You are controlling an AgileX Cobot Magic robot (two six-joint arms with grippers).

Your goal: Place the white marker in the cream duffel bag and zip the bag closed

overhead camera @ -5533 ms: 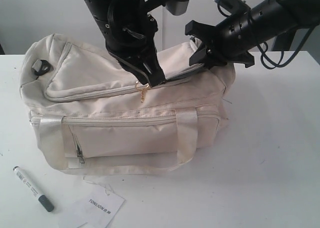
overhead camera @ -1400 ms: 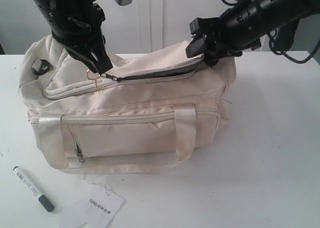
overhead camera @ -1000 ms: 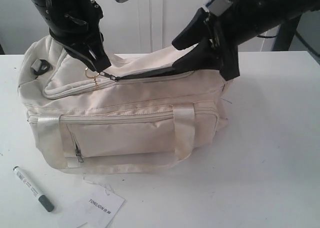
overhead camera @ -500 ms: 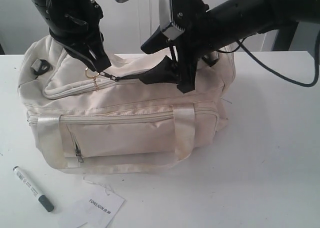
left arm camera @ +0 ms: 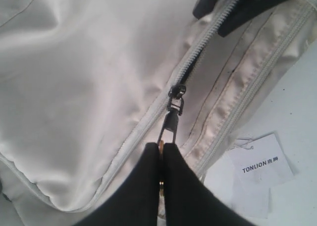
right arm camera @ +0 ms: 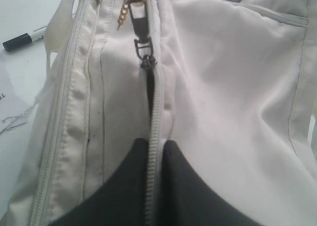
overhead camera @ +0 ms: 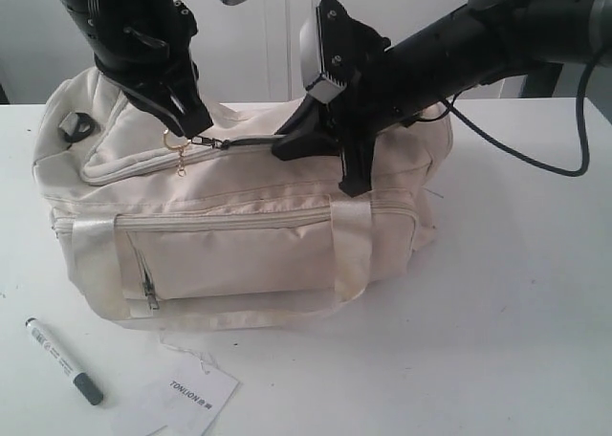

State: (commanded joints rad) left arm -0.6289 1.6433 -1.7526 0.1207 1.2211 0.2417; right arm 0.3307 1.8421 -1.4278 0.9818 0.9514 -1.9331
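White marker [overhead camera: 63, 362] lies at the near left corner of the surface [overhead camera: 516, 312], dark cap toward the near edge, touching nothing. Just beside it, along the near edge, we see a white paper tag [overhead camera: 189, 396] printed TONLION. Behind both, across the middle of the surface, sits the cream duffel bag [overhead camera: 239, 254], front pocket and handles facing us.

On the bag's top, the left fingers [overhead camera: 196, 125] are clamped on the zip pull [left arm camera: 168, 129], with the slider [left arm camera: 177, 92] just beyond their tips. From the slider a short stretch of the top zip gapes open, showing dark lining. At the far end of that gap the right fingers [right arm camera: 142, 150] sit drawn together on the zip track, one on each side, pinching the bag's edge.

So the white marker is outside the bag, down on the surface, well apart from both pairs of fingers, nearer the left pair than the right. Neither pair touches it.
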